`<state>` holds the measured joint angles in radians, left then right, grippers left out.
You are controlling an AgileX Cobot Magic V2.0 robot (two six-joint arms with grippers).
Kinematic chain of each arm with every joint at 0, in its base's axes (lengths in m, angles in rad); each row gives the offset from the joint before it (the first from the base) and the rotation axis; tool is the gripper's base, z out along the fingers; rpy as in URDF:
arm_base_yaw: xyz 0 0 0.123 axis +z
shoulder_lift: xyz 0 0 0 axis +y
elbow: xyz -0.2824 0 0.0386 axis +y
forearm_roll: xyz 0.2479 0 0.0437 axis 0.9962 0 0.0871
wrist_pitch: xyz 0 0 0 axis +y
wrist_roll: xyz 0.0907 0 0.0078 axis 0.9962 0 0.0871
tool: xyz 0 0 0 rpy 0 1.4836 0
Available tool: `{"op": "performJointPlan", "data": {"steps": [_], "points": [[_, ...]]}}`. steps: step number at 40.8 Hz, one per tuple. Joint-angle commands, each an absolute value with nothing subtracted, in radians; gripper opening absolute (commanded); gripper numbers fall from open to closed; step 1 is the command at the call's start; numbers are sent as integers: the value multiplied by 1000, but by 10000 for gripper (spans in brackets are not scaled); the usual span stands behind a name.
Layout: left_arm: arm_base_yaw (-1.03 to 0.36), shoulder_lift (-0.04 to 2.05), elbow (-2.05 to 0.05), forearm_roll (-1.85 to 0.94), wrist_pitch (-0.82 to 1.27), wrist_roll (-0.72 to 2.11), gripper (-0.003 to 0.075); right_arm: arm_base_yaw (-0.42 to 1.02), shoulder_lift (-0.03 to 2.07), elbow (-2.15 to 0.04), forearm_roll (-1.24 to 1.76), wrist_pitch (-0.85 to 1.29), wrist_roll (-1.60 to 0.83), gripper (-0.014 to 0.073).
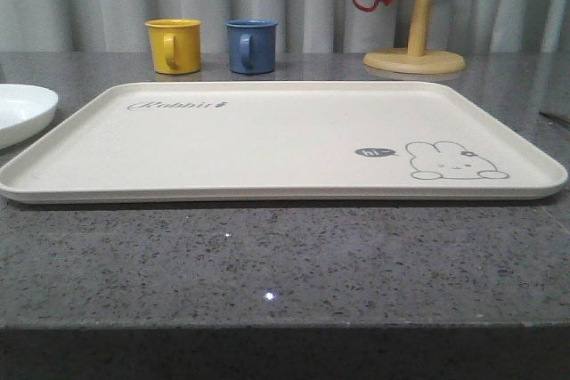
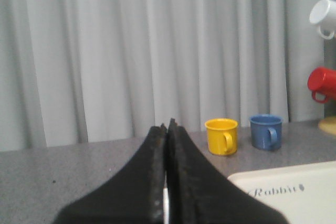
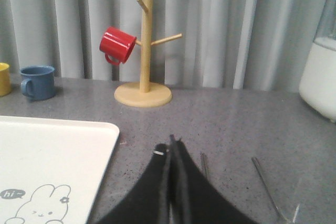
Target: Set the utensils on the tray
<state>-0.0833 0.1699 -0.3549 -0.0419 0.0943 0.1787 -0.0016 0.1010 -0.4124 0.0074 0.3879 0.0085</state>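
On the grey speckled stone counter (image 1: 285, 264) lies the large cream rectangular tray (image 1: 267, 144), bare; a round white plate (image 1: 22, 109) sits just beside its left edge. Both black grippers, left (image 2: 167, 129) and right (image 3: 170, 148), are pressed together, holding nothing; thin metal utensils (image 3: 268, 184) lie beside the right one

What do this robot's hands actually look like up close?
Each hand is a pair of flat black fingers that widen toward the base and taper to a narrow tip. The left hand has rough, grainy-looking inner edges. The right hand looks alike, with a small pale mark near its tip.
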Motion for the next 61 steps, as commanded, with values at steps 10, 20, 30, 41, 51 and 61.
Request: {"op": "performJointPlan", "data": {"steps": [10, 20, 30, 41, 51, 61], "points": [[-82, 371, -488, -32, 134, 168, -18, -7, 298, -527, 22, 373, 0, -59], [-82, 371, -488, -32, 133, 168, 106, -7, 298, -527, 21, 372, 0, 174], [-82, 371, -488, -32, 133, 168, 563, -7, 298, -527, 21, 373, 0, 595], [-82, 376, -485, -36, 139, 168, 567, -7, 298, -527, 21, 373, 0, 602], [-82, 561, -612, -36, 292, 171, 566, -7, 298, -527, 21, 374, 0, 602], [-97, 894, -876, -38, 666, 301, 566, -7, 298, -527, 21, 374, 0, 602]]}}
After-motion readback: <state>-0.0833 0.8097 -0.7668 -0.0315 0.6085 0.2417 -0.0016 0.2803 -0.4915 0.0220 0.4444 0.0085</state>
